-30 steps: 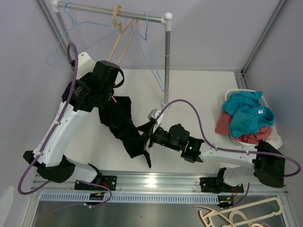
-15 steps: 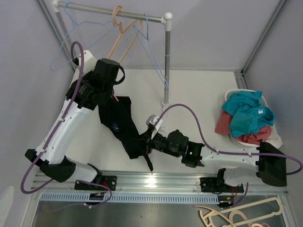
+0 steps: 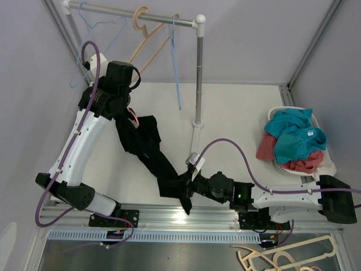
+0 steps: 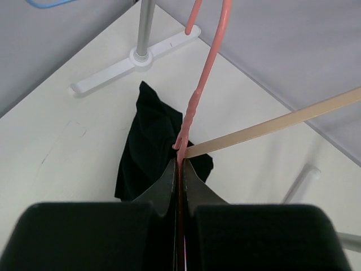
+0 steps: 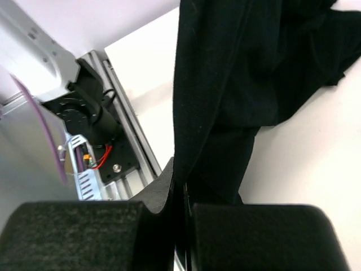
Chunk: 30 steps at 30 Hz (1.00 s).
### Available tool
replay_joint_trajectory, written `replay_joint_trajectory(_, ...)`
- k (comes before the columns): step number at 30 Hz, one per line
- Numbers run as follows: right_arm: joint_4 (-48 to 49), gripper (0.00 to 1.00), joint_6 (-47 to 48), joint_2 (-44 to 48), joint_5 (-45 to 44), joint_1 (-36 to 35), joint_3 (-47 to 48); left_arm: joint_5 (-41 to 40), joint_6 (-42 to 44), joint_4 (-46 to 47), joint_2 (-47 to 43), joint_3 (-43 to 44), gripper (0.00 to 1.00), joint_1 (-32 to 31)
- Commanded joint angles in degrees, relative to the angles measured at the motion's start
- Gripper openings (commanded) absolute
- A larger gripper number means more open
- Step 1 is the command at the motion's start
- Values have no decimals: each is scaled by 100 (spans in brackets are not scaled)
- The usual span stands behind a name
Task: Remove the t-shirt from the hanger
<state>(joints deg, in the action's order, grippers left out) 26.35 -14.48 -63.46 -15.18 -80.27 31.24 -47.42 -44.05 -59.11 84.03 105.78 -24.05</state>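
A black t-shirt [image 3: 148, 148] hangs stretched between my two grippers, from upper left down to the table's near edge. My left gripper [image 3: 131, 114] is shut on the pink hanger [image 4: 198, 93], whose hook rises above the fingers in the left wrist view; the shirt [image 4: 148, 144] drapes below it. My right gripper [image 3: 188, 189] is shut on the lower end of the shirt [image 5: 225, 84], near the front rail. The cloth is pulled taut between the two.
A clothes rail [image 3: 141, 16] with blue wire hangers [image 3: 176, 62] and a beige hanger [image 3: 142, 34] stands at the back; its post [image 3: 198, 73] and foot are mid-table. A white basket [image 3: 327, 164] of teal and red clothes sits right. More hangers [image 3: 282, 257] lie below the front rail.
My right gripper has pulled the shirt's lower end toward the front rail and rightward. My left gripper has drawn back and up-left with the hanger. The shirt is stretched longer.
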Motion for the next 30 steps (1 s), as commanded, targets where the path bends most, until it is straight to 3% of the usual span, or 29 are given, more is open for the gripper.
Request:
replay_joint_trajectory(1, 256, 0, -161, -279, -275, 19, 117, 153, 336, 427, -255, 374, 1, 68)
replay_joint_trajectory(5, 100, 0, -134, -1129, 277, 800, 1150, 567, 494, 435, -869, -38, 1, -518)
replay_joint_trajectory(10, -604, 0, 156, -2292, 761, 1320, 2753, 1656, 696, 700, -2372, -1382, 1, -794)
replay_joint_trajectory(16, -1439, 0, 103, -2970, 605, 1629, 3854, 2193, 1135, -406, -3462, -1797, 1, -794)
replay_joint_trajectory(21, -1773, 0, 7, -2095, 130, 1646, 3196, 1878, 1495, -970, -4086, -1937, 1, -785)
replay_joint_trajectory(24, -2220, 0, 24, -1373, -379, 1637, 2756, 1718, 2125, -533, -4377, -2279, 1, -733)
replay_joint_trajectory(26, -2598, 0, 24, -678, -1026, 1742, 2816, 2329, 2488, 11, -4378, -2360, 2, -479)
replay_joint_trajectory(30, -4291, 0, -108, -36, -1031, 2681, 3738, 3588, 2709, 672, -4001, -2439, 1, 391)
